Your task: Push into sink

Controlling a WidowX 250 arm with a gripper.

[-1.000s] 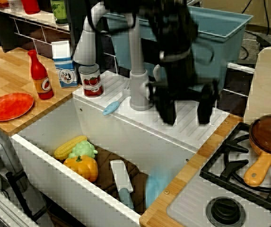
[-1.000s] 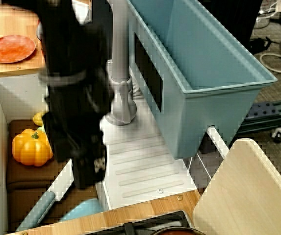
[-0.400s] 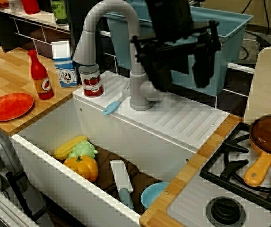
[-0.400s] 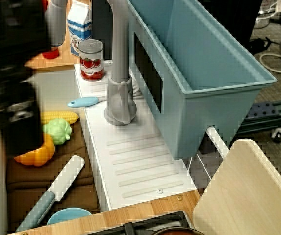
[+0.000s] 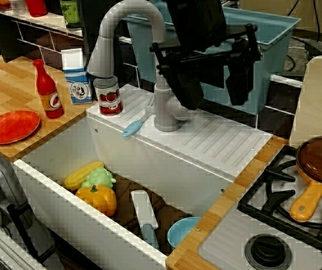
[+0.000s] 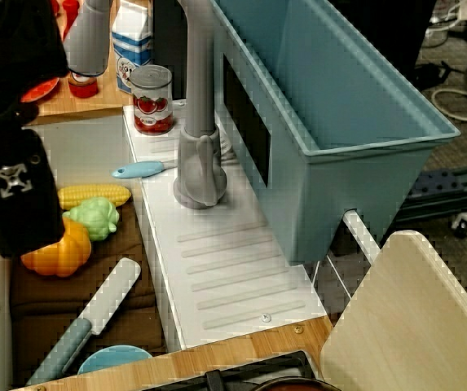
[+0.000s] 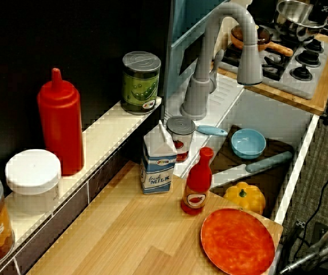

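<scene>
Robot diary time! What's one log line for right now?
gripper: open, raised above sink, empty | small light-blue bowl: inside white sink | task: looks done

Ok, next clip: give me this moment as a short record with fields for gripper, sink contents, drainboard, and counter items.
gripper: gripper raised above the sink, jaws apart, holding nothing
sink: sink with brown mat at the bottom
sink contents: blue bowl, toy knife, orange pumpkin, green vegetable, corn
drainboard: drainboard bare on its ribs; blue spoon and tomato can near the faucet
counter: red plate, red bottle, milk carton
</scene>
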